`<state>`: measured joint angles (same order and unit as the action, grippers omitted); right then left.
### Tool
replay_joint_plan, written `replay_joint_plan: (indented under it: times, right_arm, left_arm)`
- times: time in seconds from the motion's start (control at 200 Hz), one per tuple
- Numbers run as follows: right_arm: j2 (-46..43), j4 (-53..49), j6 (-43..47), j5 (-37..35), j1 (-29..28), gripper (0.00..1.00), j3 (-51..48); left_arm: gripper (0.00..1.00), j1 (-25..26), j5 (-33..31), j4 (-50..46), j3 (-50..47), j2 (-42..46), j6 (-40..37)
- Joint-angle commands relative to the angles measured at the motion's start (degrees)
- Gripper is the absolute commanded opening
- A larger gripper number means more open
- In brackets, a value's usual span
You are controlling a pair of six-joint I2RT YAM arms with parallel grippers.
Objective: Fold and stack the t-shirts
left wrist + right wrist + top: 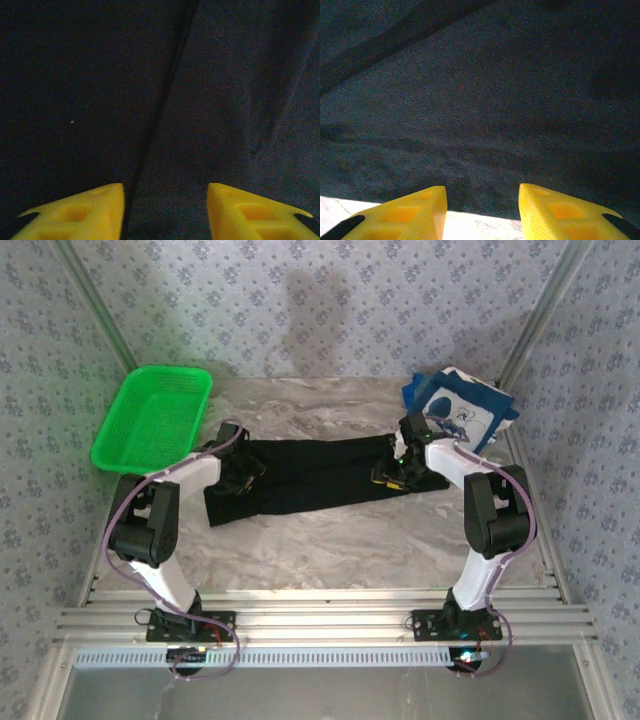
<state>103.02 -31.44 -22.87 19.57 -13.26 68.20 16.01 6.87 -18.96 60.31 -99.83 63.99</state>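
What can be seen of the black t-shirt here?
The black t-shirt is plain dark soft cloth, lying on the table as a long folded band running left to right between the arms. A straight fold line crosses it in the left wrist view. The left gripper is over its left end, the right gripper at its right edge, fingers apart; contact cannot be told. It lies apart from the blue printed t-shirt.

A marbled grey-beige tabletop [330, 540] spreads beneath the left gripper [238, 478] and right gripper [395, 472], floral blue-grey wallpapered walls [330, 310] rise beyond and beside them, and ribbed aluminium rails [330, 615] run in front of them.
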Motion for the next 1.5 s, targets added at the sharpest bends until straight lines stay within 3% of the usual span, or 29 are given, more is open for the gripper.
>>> replay_joint_plan:
  times: [0.0, 0.2, 0.29, 0.72, 0.815, 0.934, 1.004, 1.134, 1.254, 1.284, 1.319, 1.494]
  right_arm:
    - [0.6, -0.8, 0.6, 0.9, 0.3, 0.44, 1.2]
    - [1.0, -1.3, 0.7, 0.9, 0.3, 0.44, 1.3]
    - [1.0, -1.5, 0.7, 0.7, 0.3, 0.43, 0.9]
    - [0.8, -1.9, 0.6, 0.9, 0.4, 0.43, -1.8]
    - [0.7, -1.9, 0.5, 0.9, 0.4, 0.43, -2.4]
    - [0.4, -1.8, 0.4, 1.0, 0.4, 0.43, -3.1]
    - [0.1, -1.9, 0.4, 1.0, 0.5, 0.43, -3.6]
    - [-1.3, -2.2, 0.3, 1.2, 1.3, 0.43, -4.6]
    - [-4.3, -2.7, 1.2, 1.8, 2.8, 0.43, -5.7]
    - [-5.2, -4.4, 1.4, 2.2, 3.3, 0.43, -6.1]
    - [-6.4, -4.9, 1.7, 2.6, 4.5, 0.44, -6.5]
    - [-11.8, -7.3, 3.9, 5.5, 11.7, 0.47, -9.0]
  left_arm:
    - [0.37, -0.1, 1.4, 1.7, -0.9, -0.2, 1.7]
    - [0.12, 0.0, 1.8, 2.3, 2.0, -1.6, 1.1]
    - [0.05, 0.0, 2.7, 2.1, 4.4, -2.9, 0.6]
    - [0.03, -0.5, 3.6, -2.1, 18.3, -11.4, -1.6]
    - [0.14, -0.6, 3.7, -0.9, 21.0, -13.3, -0.9]
    - [0.47, -0.6, 4.9, 2.6, 23.3, -14.3, 0.4]
    - [0.60, -0.6, 7.9, 6.2, 24.4, -13.8, 0.4]
    - [0.71, -0.8, 10.5, 4.3, 27.5, -9.6, -2.5]
    - [0.79, -2.7, 11.9, 0.9, 23.3, -0.3, -3.5]
    - [0.89, -3.3, 11.9, -0.6, 21.7, 2.2, -4.2]
    - [0.92, -4.1, 12.0, -2.7, 19.8, 5.4, -5.2]
    - [0.94, -9.8, 12.1, -10.3, 6.4, 20.3, -8.3]
